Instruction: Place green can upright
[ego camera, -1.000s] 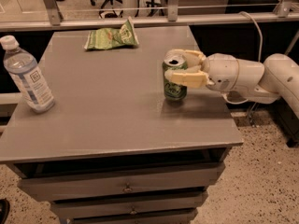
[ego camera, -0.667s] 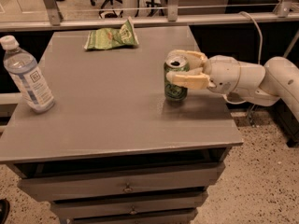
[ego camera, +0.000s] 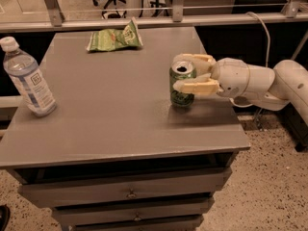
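Observation:
The green can (ego camera: 183, 91) stands upright on the grey table (ego camera: 106, 109), near its right edge, with its silver top and opening facing up. My gripper (ego camera: 176, 74) reaches in from the right on a white arm (ego camera: 255, 81). Its two pale fingers (ego camera: 198, 87) lie on either side of the can's upper half, one behind it and one in front, opening around it. The can's base rests on the table top.
A clear water bottle with a white cap (ego camera: 26, 78) stands at the table's left edge. A crinkled green chip bag (ego camera: 114, 38) lies at the back. Drawers (ego camera: 130, 192) sit under the table top. A rail and a cable run behind the table.

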Controlling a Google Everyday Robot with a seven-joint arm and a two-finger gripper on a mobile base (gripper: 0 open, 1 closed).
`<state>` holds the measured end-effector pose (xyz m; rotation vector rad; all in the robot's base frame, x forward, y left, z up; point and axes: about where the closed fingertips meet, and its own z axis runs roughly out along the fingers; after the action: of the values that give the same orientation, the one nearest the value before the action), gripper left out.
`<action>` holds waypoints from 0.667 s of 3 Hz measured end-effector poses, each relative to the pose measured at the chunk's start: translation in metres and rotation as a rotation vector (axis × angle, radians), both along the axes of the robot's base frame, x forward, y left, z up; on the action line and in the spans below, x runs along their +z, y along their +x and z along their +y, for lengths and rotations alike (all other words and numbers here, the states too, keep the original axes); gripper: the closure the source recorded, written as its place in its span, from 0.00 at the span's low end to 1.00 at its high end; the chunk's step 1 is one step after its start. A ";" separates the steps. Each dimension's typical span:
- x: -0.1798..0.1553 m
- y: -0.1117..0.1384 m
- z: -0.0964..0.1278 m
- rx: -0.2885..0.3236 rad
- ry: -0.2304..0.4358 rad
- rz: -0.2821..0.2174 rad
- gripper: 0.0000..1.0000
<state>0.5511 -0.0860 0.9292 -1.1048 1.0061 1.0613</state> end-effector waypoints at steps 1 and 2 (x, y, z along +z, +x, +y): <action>0.002 -0.002 -0.001 0.005 -0.007 -0.021 0.00; 0.002 -0.002 -0.001 0.005 -0.008 -0.023 0.00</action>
<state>0.5486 -0.0870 0.9314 -1.1243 0.9905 1.0477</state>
